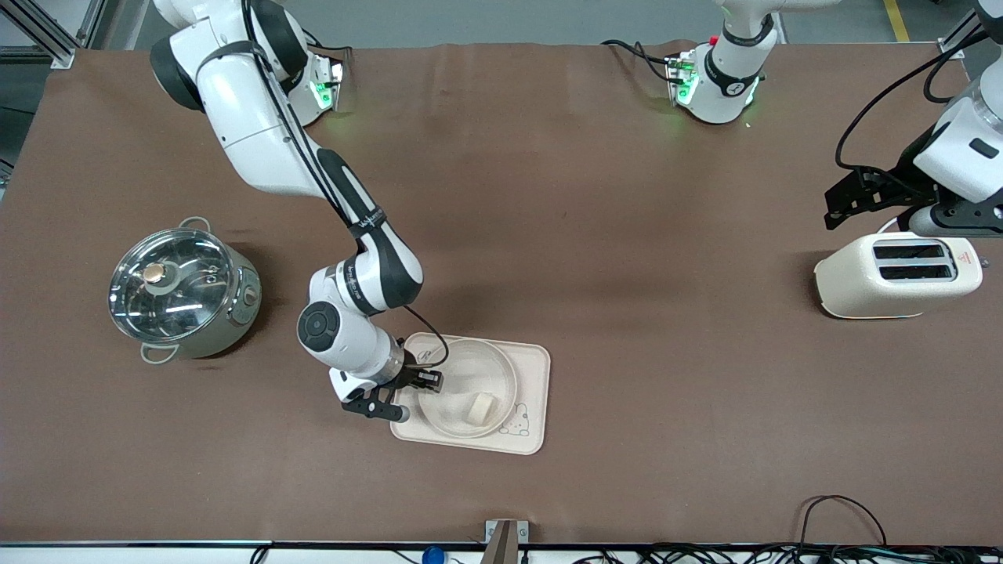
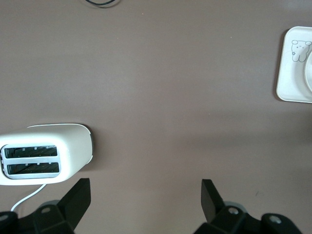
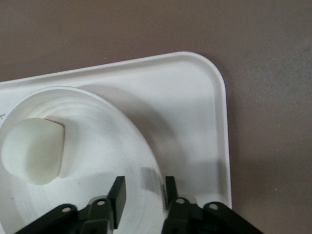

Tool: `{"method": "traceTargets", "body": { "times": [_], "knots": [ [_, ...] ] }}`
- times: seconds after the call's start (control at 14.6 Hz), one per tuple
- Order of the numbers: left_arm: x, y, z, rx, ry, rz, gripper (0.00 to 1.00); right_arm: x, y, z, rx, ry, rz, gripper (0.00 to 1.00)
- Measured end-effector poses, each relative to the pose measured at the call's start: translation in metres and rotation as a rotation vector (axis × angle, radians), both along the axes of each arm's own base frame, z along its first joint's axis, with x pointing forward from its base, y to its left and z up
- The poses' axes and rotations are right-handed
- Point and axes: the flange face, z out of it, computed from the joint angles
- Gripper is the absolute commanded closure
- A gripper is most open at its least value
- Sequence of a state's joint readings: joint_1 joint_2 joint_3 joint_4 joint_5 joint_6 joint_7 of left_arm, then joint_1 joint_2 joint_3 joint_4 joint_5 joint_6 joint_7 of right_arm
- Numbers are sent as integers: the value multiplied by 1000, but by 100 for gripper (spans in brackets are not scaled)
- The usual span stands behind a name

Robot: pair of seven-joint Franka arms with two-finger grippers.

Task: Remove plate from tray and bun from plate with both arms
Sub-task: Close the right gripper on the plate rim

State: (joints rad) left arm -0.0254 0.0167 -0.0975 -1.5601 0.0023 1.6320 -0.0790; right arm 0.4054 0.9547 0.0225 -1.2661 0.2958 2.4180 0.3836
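Note:
The round cream plate (image 1: 462,364) sits in the rectangular tray (image 1: 531,368) near the front of the table. The pale bun (image 1: 482,408) lies in the plate on its nearer side. My right gripper (image 1: 427,381) is at the plate's rim on the side toward the right arm's end. In the right wrist view its fingers (image 3: 143,187) are closing on the rim of the plate (image 3: 97,146), one inside and one outside, with the bun (image 3: 31,151) and tray (image 3: 195,97) in sight. My left gripper (image 1: 842,205) waits open and empty (image 2: 146,195) above the table beside the toaster.
A cream two-slot toaster (image 1: 897,274) stands at the left arm's end, also in the left wrist view (image 2: 44,156). A steel pot with a glass lid (image 1: 180,290) stands at the right arm's end. A corner of the tray (image 2: 292,73) shows in the left wrist view.

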Motion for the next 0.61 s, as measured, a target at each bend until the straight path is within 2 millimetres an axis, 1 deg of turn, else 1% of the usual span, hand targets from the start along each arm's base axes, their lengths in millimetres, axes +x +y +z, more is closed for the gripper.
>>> {"method": "traceTargets", "body": {
  "times": [0.07,0.2,0.27,0.48,0.61],
  "knots": [
    [0,0,0,0,0,0,0,2,-6,-1,-4,-5,14,99],
    [0,0,0,0,0,0,0,6,-15,-2,-7,-11,27,100],
    [0,0,0,0,0,0,0,7,-16,-2,-5,-12,28,100],
    [0,0,0,0,0,0,0,5,-5,7,87,14,-23,100],
    [0,0,0,0,0,0,0,-2,3,21,117,52,-20,100]
  ]
}}
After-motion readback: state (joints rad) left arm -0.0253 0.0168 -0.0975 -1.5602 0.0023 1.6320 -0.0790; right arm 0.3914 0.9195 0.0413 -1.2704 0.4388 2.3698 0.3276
